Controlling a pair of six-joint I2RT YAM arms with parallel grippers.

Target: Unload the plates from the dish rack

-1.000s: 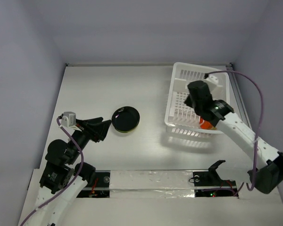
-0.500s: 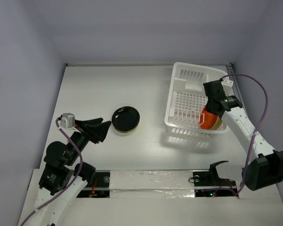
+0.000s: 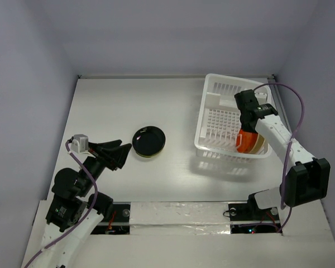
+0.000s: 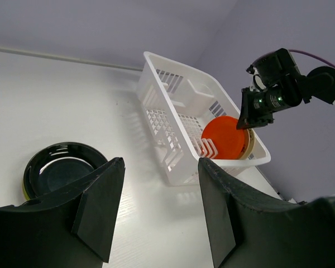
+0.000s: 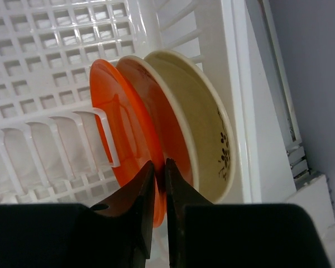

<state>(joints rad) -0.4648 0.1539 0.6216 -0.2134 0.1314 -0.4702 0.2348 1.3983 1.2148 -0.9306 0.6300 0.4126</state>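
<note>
The white dish rack (image 3: 203,120) stands at the back right and also shows in the left wrist view (image 4: 178,64). An orange-red plate (image 5: 109,128) stands on edge in its near right corner, with a cream-rimmed plate and then a beige plate with dark spots (image 5: 201,145) behind it. Both also show from above, the orange-red plate (image 3: 244,143) and the beige plate (image 3: 261,146). My right gripper (image 5: 160,178) is shut on the orange-red plate's rim, coming down from above (image 3: 247,125). My left gripper (image 4: 159,212) is open and empty over the table.
A dark plate (image 3: 149,140) lies flat mid-table with a lime green edge under it, just right of my left gripper (image 3: 120,153). It shows at the left in the left wrist view (image 4: 58,167). Walls close the table on three sides.
My right gripper has swung from over the rack's middle to its right side and closed on the orange-red plate's rim. The left arm has not moved.
</note>
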